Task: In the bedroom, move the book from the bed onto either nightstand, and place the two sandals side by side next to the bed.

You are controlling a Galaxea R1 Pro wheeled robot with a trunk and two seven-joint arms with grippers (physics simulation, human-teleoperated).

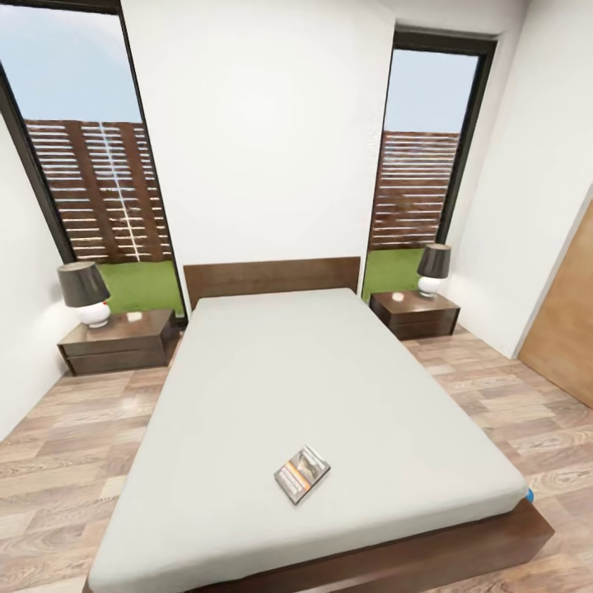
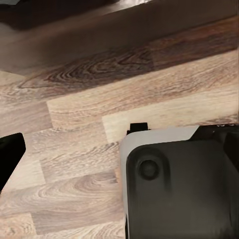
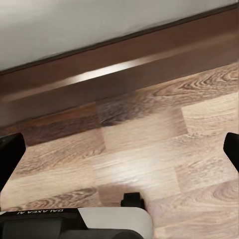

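Head view: one bed [image 1: 329, 387] fills the centre of the frame, its dark headboard against the white wall at upper middle. One book [image 1: 301, 473] lies flat on the mattress in the lower centre, near the foot end. Two nightstands flank the headboard: the left nightstand [image 1: 123, 339] at middle left, the right nightstand [image 1: 416, 313] at middle right. Each carries one lamp, two in all: left lamp [image 1: 83, 292], right lamp [image 1: 433, 269]. Two tall windows [image 1: 86, 156] show a slatted fence and grass. A sliver of bright blue [image 1: 529, 495] peeks out at the bed's lower right corner; too little shows to tell what it is. A wooden door [image 1: 568, 321] stands at the right edge.

Both wrist views show the plank floor [image 2: 74, 124] beside the dark bed frame [image 3: 99, 94]. In the left wrist view two dark fingertips show, wide apart, the right one against my dark base; the right claw's [image 3: 119, 149] two fingertips sit wide apart at the picture's edges, holding nothing.
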